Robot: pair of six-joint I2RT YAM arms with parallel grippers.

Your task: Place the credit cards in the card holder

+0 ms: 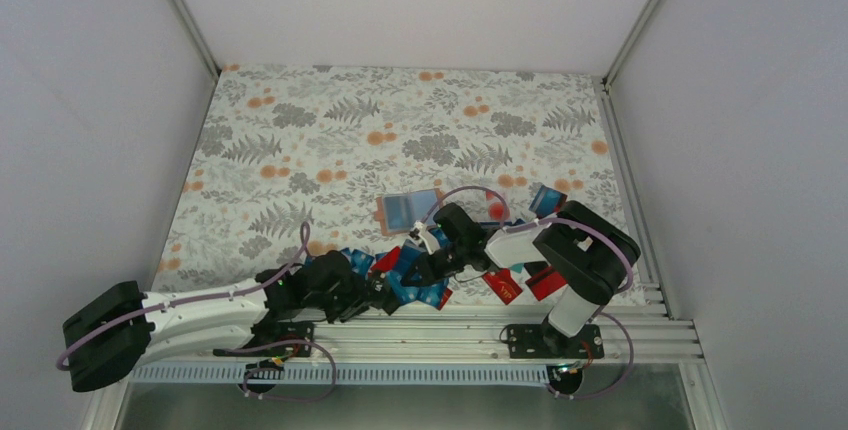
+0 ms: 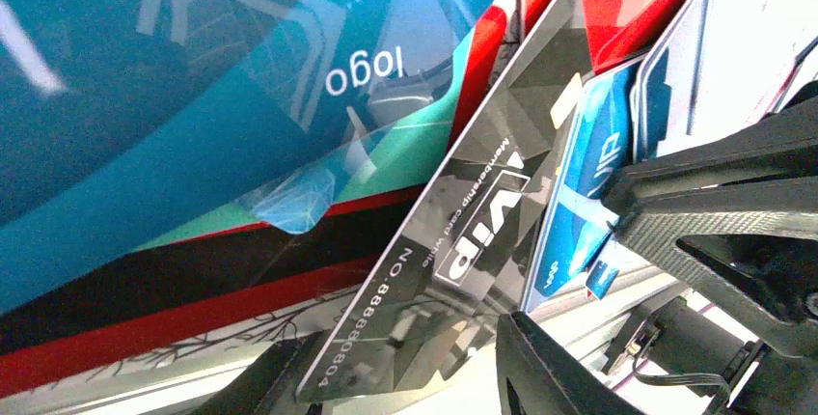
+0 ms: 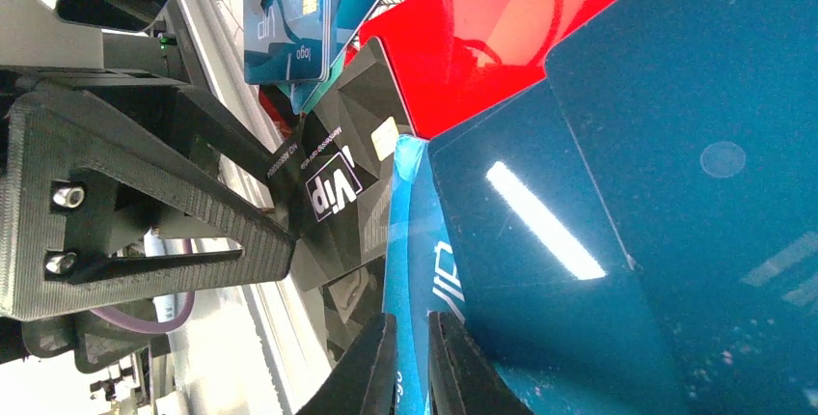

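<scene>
Blue card (image 3: 420, 232), clenched edgewise in the right end effector (image 3: 410, 367), seems held up so the left end effector (image 2: 395, 357) can straddle the black VIP card (image 2: 473, 212); whether it grips, I cannot tell.

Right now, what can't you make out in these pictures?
Card holder: top view, its clear bluish sleeves show; opening unseen.
Left jaws: left wrist view, black VIP card between them; grip unclear.
Card pile: top view, arms overlap it; count unknown.
</scene>
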